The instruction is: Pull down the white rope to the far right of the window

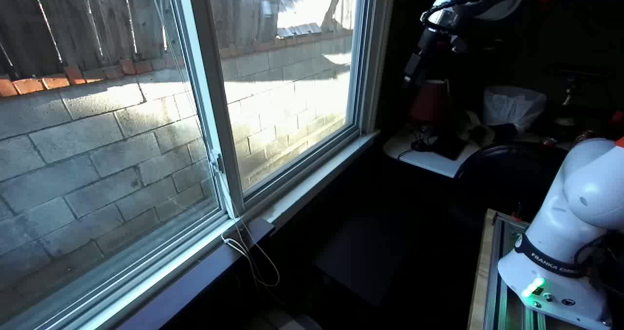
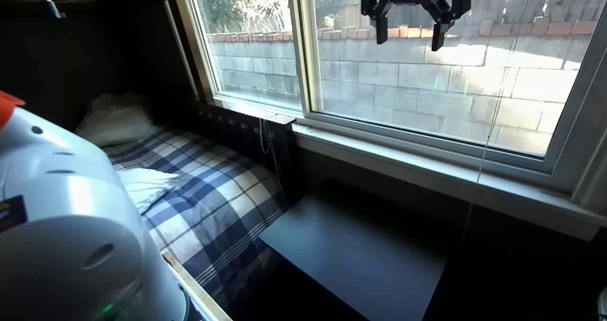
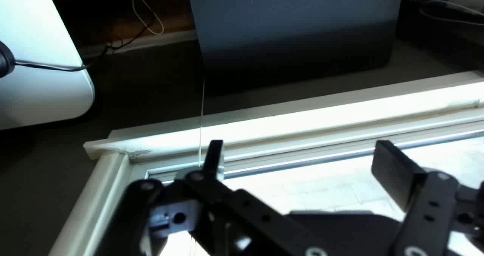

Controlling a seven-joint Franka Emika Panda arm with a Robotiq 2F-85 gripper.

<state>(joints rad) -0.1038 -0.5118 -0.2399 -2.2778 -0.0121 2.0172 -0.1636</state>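
Observation:
The window point(image 2: 306, 50) has a pale frame, a vertical divider and a block wall behind it; it also shows in an exterior view point(image 1: 207, 101). Its blind slats are out of view. The thin white rope point(image 2: 487, 143) hangs near the window's right end, past the sill; it also shows in the wrist view point(image 3: 200, 127). My gripper point(image 2: 410, 40) points down before the glass, left of the rope and well above the sill. In the wrist view the gripper point(image 3: 300, 152) is open and empty, with the rope outside the left finger. It looks dark in an exterior view point(image 1: 411, 71).
A dark flat panel point(image 2: 355, 259) lies below the window. Looped cords point(image 1: 253, 266) hang by the middle divider. A plaid bed point(image 2: 199, 193) is at the left. A red lamp point(image 1: 429, 101) stands on a white table point(image 1: 429, 162) beyond the window's end.

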